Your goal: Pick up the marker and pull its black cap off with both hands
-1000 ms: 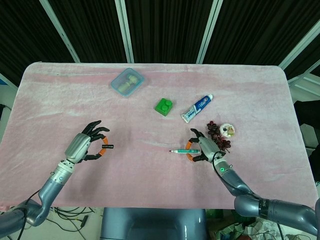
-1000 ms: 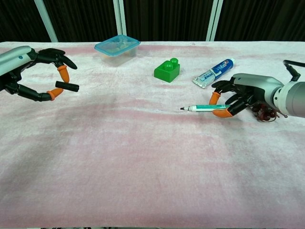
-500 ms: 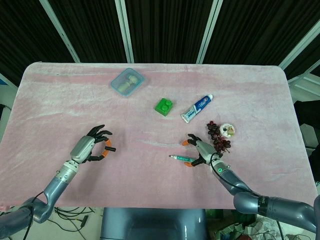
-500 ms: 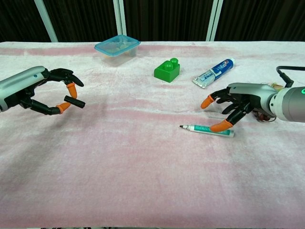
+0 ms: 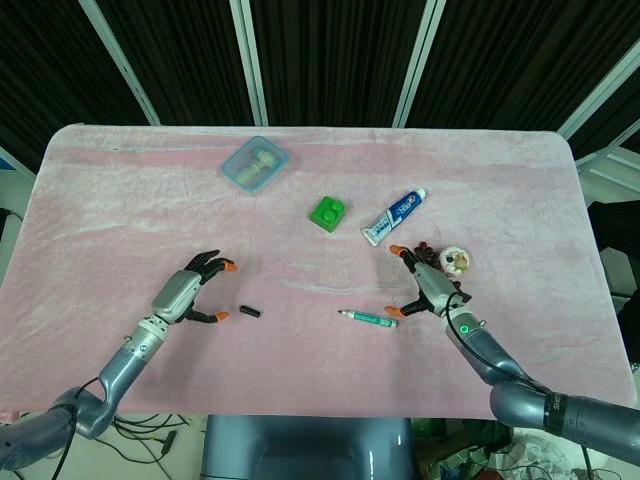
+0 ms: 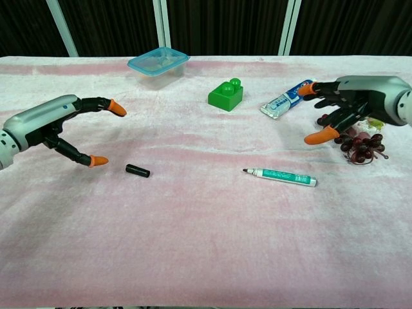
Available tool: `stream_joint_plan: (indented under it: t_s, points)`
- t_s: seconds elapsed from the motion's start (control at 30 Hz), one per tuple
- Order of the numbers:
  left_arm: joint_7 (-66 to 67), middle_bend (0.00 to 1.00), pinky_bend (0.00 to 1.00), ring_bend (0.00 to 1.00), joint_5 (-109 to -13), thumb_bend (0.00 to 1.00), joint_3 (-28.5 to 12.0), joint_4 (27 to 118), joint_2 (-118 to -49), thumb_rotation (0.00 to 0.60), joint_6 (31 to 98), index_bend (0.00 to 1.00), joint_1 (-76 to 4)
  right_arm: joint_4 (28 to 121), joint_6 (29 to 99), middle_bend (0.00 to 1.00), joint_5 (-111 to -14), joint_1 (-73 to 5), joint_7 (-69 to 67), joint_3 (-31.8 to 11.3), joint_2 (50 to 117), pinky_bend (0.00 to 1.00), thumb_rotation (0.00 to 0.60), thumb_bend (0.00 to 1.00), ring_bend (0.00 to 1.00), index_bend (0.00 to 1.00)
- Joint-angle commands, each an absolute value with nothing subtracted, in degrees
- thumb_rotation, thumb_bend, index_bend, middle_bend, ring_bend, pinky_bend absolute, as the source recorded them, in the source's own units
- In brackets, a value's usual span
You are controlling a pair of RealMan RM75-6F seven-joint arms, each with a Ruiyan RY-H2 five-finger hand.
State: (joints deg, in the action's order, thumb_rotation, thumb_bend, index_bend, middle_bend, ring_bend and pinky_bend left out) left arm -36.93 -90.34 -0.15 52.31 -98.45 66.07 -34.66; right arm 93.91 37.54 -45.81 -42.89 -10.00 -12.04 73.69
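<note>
Your marker (image 6: 281, 175) lies uncapped on the pink cloth (image 6: 206, 244), tip pointing toward your left side; its black cap (image 6: 137, 170) lies well apart from it, just beside your left hand (image 6: 61, 125); that hand holds nothing, fingers spread wide; your right hand (image 6: 344, 103) is likewise spread and empty, raised above the grapes (image 6: 359, 145), near the toothpaste tube (image 6: 288, 98); the green block (image 6: 226, 94) sits behind.
</note>
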Motion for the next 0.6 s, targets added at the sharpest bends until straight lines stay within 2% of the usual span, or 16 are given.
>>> stream_joint_plan:
  t_s: [0.03, 0.17, 0.37, 0.6]
  points:
    - [-36.2, 0.16, 0.02, 0.0, -89.7, 0.16, -1.4, 54.8, -96.1, 0.6, 67.6, 0.18, -34.6, 96.0, 40.4, 0.0, -46.7, -41.5, -9.2, -12.4, 70.5, 0.15, 0.6, 0.01, 0.0, 0.02]
    - [-33.4, 0.16, 0.02, 0.0, -89.9, 0.16, -3.1, 59.7, -91.7, 0.6, 71.2, 0.18, -34.1, 96.3, 45.8, 0.0, -47.2, -40.2, -5.3, -12.0, 67.2, 0.15, 0.6, 0.01, 0.0, 0.02]
    - [-14.9, 0.16, 0.02, 0.0, -88.8, 0.16, -4.2, 72.5, -82.5, 0.6, 74.2, 0.17, -32.0, 95.8, 56.1, 0.0, -49.4, -37.2, 2.7, -9.9, 64.2, 0.15, 0.6, 0.02, 0.0, 0.02]
    - [-0.2, 0.16, 0.02, 0.0, -87.4, 0.16, -4.0, 83.8, -75.0, 0.6, 78.4, 0.17, -28.0, 95.5, 61.3, 0.0, -57.3, -32.8, 2.4, -7.4, 60.0, 0.15, 0.6, 0.06, 0.0, 0.02]
